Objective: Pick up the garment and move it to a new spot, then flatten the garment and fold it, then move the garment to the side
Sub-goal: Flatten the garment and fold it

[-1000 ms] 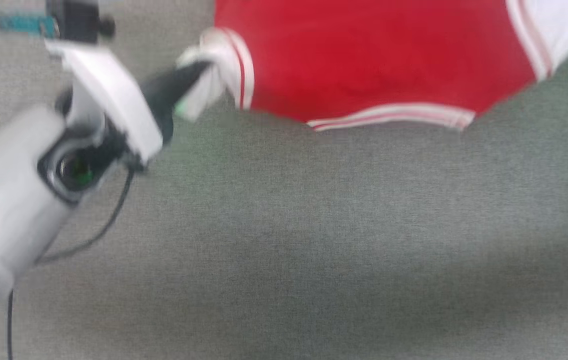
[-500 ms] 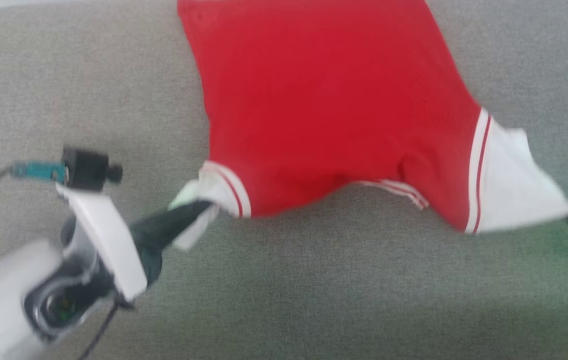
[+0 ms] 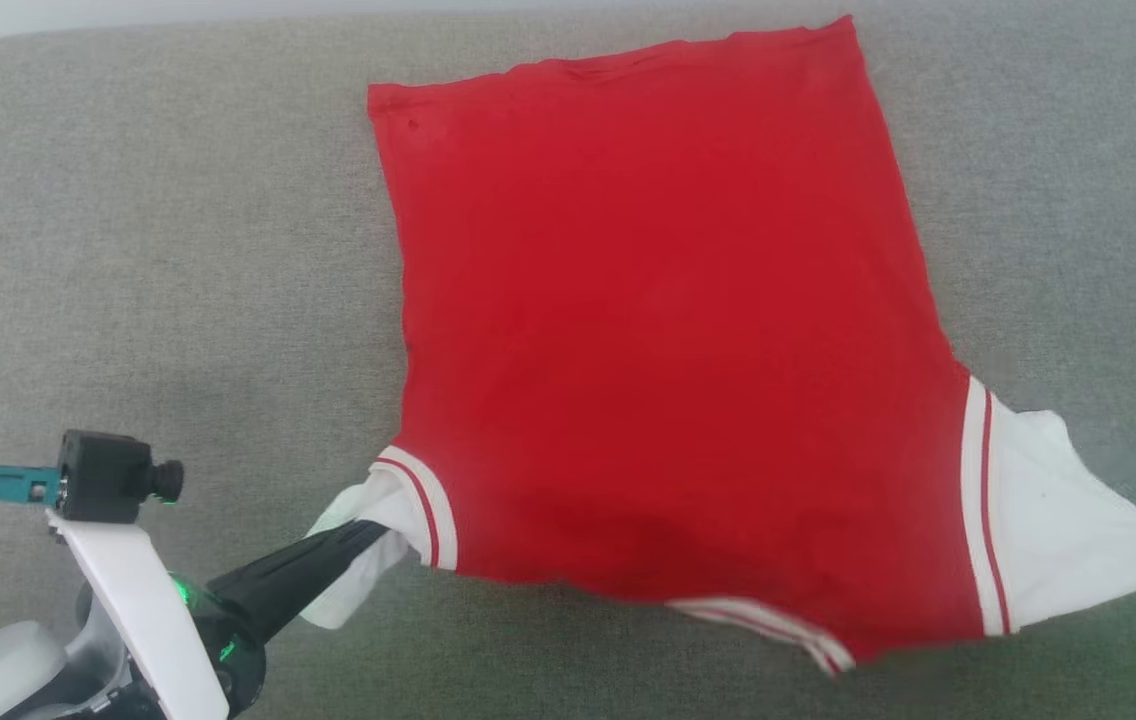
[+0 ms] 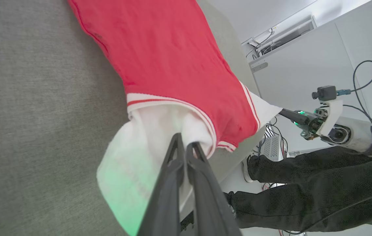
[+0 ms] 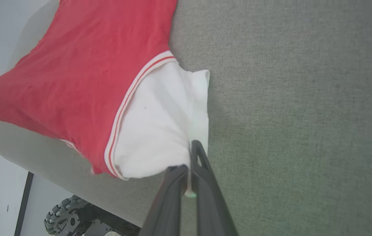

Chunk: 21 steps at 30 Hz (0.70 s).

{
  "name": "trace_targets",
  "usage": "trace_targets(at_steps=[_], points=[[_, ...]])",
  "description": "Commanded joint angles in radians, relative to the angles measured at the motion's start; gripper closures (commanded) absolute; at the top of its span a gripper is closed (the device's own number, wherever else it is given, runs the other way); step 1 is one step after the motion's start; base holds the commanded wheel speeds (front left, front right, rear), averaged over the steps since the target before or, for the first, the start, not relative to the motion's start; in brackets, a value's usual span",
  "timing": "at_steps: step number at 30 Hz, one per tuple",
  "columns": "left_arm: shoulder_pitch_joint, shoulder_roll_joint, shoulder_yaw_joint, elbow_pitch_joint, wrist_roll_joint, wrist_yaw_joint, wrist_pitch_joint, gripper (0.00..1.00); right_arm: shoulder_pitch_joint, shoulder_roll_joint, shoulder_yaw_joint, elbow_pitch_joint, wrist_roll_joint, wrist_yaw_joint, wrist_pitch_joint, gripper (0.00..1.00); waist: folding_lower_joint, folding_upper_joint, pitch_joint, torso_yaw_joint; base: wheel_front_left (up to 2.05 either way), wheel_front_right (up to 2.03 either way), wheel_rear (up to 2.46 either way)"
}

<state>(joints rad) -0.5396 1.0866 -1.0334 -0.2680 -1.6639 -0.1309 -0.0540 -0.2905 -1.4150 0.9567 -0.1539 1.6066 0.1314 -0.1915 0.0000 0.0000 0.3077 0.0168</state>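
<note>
Left gripper (image 3: 373,530), slanting up from the lower left, and right gripper (image 5: 189,164) each pinch their two dark fingers tight on a white sleeve of the garment (image 3: 658,330).

The garment (image 3: 658,340), a bright red T-shirt, lay spread nearly flat on the grey fabric worktop (image 3: 128,250), hem farthest away, both white, stripe-trimmed sleeve ends drawn outward.

surface: grey woven fabric (image 3: 128,250) | walls: white panels (image 4: 304,65) | light: even, bright
</note>
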Motion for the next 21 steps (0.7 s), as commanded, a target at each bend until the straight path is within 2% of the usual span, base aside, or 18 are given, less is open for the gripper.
trace_targets(at_steps=[1, 3, 5, 9, 13, 21], points=[[0.015, -0.007, 0.009, 0.003, -0.002, 0.001, -0.008, 1.0, 0.009, -0.007, -0.009, 0.0, 0.011, -0.002, -0.016, 1.0, 0.0, 0.0, 0.002, -0.001, 0.0, 0.0, 0.0], [0.02, -0.008, -0.002, 0.04, 0.035, 0.001, 0.011, 1.0, 0.011, -0.014, -0.003, 0.009, -0.013, -0.002, -0.014, 1.0, 0.0, 0.0, 0.005, -0.002, 0.0, 0.0, 0.0], [0.016, -0.039, -0.013, 0.089, 0.054, 0.001, 0.023, 1.0, -0.007, 0.001, -0.002, 0.022, -0.037, -0.002, 0.007, 1.0, 0.0, 0.0, 0.008, -0.004, 0.0, 0.0, 0.0], [-0.017, -0.127, -0.04, 0.234, 0.105, 0.001, 0.036, 1.0, -0.063, 0.094, 0.001, 0.077, -0.089, -0.002, 0.083, 1.0, 0.0, 0.0, 0.02, -0.008, 0.0, 0.0, 0.0], [-0.036, -0.225, -0.063, 0.378, 0.145, 0.001, 0.027, 1.0, -0.13, 0.219, 0.017, 0.177, -0.153, -0.001, 0.173, 1.0, 0.0, 0.0, 0.038, -0.011, 0.0, 0.0, 0.0], [-0.049, -0.354, -0.132, 0.614, 0.239, 0.008, -0.03, 1.0, -0.189, 0.411, 0.068, 0.412, -0.283, -0.007, 0.271, 1.0, 0.0, 0.0, 0.066, -0.002, 0.0, 0.0, 0.0]])
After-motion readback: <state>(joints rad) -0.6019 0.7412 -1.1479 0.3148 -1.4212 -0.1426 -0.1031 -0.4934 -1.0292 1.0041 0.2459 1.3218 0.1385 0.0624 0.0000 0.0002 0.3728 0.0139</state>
